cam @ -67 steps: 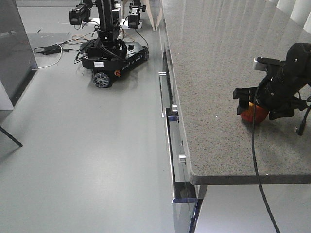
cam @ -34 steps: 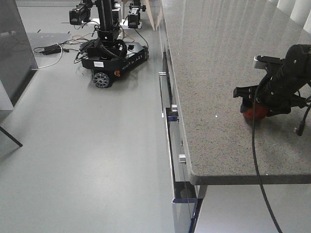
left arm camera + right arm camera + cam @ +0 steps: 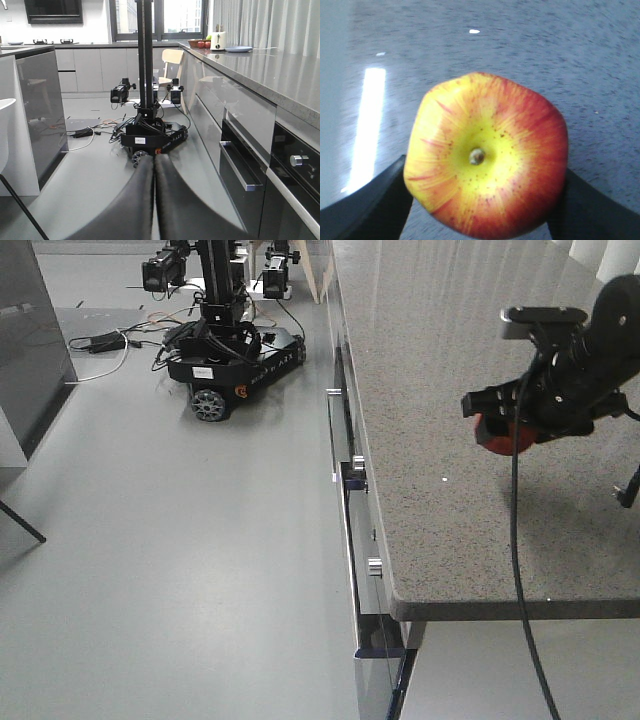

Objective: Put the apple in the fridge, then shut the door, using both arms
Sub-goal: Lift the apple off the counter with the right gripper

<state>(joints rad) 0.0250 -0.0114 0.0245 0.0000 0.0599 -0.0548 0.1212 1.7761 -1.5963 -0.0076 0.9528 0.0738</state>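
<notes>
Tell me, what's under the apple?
Only the grey speckled countertop lies under the apple, which the right tool holds a little above it. In the wrist view the apple covers the patch straight beneath, so that spot cannot be seen.

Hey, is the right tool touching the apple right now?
Touching. In the right wrist view, black fingers of the right tool press against both sides of the apple.

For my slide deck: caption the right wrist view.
Right claw grips a round red-and-yellow apple above the speckled grey countertop.
</notes>
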